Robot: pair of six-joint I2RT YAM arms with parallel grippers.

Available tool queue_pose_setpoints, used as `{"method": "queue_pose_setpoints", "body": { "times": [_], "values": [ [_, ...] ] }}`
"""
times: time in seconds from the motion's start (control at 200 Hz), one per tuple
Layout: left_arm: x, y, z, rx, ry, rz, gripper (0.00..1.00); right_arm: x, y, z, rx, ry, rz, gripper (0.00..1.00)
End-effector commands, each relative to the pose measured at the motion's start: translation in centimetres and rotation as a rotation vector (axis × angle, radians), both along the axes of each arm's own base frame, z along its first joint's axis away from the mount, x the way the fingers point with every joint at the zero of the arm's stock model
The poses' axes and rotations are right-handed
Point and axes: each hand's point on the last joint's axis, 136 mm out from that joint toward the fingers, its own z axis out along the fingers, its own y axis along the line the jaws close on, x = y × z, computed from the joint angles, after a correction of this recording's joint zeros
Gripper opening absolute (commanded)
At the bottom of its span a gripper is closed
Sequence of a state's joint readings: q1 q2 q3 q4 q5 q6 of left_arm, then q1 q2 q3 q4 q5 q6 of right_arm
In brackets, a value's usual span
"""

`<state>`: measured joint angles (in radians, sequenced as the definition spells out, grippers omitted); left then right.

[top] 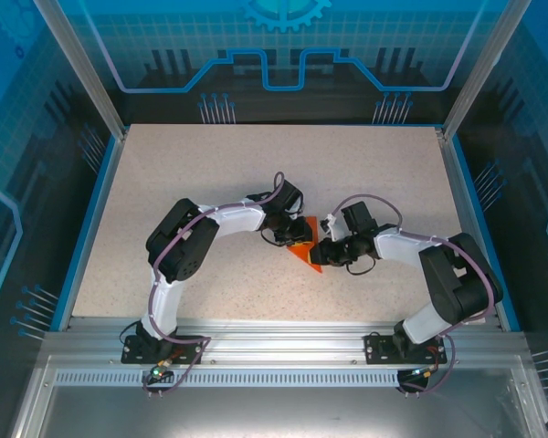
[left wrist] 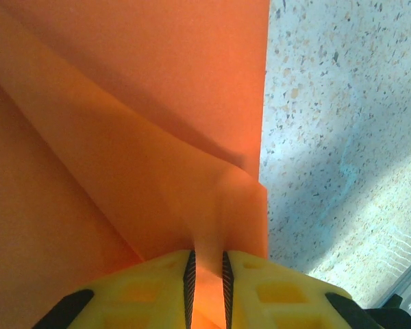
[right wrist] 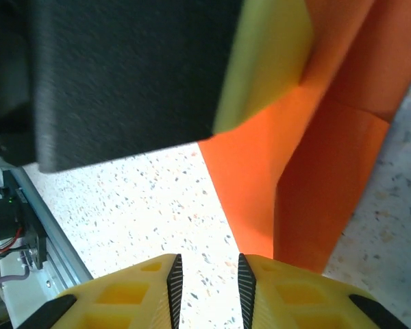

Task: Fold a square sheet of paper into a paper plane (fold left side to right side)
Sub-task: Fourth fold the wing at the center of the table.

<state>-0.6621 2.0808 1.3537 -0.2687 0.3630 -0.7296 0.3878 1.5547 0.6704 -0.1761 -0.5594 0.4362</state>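
Tabletop (top: 210,164): pale speckled slab lying under the left pincer (top: 295,239) and the right pincer (top: 323,253), spreading out on every side of them.
Blue rim (top: 89,219): runs along the table's edges, well apart from both pincers.
Metal posts (top: 78,64): silvery, slanting up at the far corners, far beyond the pincers.
Back panel (top: 283,64): see-through blue with a pale grid and a gear emblem (top: 286,11), well beyond the pincers.
Slotted rail (top: 256,376): grey metal, across the near side, well behind both pincers.
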Motion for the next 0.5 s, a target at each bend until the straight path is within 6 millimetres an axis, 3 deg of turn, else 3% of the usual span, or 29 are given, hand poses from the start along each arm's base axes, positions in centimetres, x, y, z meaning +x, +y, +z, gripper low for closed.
{"method": "queue_pose_setpoints", "body": {
  "times": [0.0,0.495],
  "values": [
    [0.1,0.4,-0.9,0.029,0.013,-0.008,0.23,-0.4,-0.3,-0.6,-0.058,0.026,0.014,0.3],
    [0.6,0.4,-1.2,0.037,0.016,0.004,0.23,-1.2,-0.9,-1.9,-0.093,0.077,0.011,0.29]
  ]
}}
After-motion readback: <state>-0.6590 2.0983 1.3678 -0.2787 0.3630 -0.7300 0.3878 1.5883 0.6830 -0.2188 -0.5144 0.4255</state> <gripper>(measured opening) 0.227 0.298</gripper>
